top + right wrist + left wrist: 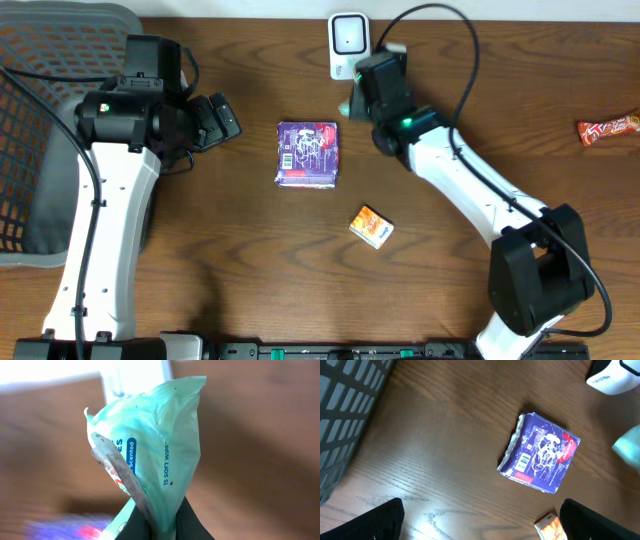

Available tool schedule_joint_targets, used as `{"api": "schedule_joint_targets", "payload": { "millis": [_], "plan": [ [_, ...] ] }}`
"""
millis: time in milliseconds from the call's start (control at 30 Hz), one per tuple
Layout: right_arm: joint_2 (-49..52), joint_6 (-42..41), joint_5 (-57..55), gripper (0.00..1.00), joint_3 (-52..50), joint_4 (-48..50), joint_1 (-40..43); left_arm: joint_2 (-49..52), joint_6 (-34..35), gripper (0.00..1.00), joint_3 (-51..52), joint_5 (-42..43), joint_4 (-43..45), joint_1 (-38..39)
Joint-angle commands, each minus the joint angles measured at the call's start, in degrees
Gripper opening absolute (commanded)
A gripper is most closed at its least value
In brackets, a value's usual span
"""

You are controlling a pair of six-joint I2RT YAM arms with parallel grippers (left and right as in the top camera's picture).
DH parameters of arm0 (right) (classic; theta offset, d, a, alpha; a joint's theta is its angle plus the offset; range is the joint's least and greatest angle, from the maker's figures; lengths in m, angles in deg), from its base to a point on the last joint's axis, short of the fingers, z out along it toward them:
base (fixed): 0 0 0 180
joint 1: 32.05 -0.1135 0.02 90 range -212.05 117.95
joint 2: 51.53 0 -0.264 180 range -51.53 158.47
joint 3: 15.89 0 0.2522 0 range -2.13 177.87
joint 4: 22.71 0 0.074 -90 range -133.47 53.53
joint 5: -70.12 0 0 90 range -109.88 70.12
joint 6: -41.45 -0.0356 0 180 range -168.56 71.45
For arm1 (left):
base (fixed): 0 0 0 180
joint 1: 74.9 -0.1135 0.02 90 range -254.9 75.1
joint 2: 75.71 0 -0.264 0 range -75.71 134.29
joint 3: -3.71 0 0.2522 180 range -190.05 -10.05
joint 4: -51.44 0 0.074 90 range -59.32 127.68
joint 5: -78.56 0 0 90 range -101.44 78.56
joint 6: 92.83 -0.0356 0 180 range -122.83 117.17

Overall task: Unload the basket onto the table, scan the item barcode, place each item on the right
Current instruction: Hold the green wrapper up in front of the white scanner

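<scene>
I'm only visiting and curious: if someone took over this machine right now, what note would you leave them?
Left jaws: open, empty, over the table left of the purple packet.
Right jaws: shut on the green wipes packet, held close to the white scanner.
Done: wipes packet is picked up; whether it has scanned cannot be told.
Left: purple packet, orange packet and red bar lie on the table.
</scene>
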Motion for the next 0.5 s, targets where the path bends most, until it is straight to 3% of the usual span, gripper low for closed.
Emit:
{"api": "schedule_joint_targets", "payload": {
  "millis": [0,300,467],
  "plan": [
    [0.6,-3.9,12.0,0.01,0.6,6.3,2.2,0.2,0.5,0.99,0.0,-0.3,-0.2,-0.2],
    [9.9,-17.6,21.4,0.01,2.7,26.0,6.4,0.2,0.5,0.99,0.0,-0.3,-0.2,-0.2],
    [18.5,-18.8,24.9,0.01,13.5,24.3,7.8,0.2,0.5,0.99,0.0,-0.3,-0.2,-0.2]
  ]
}}
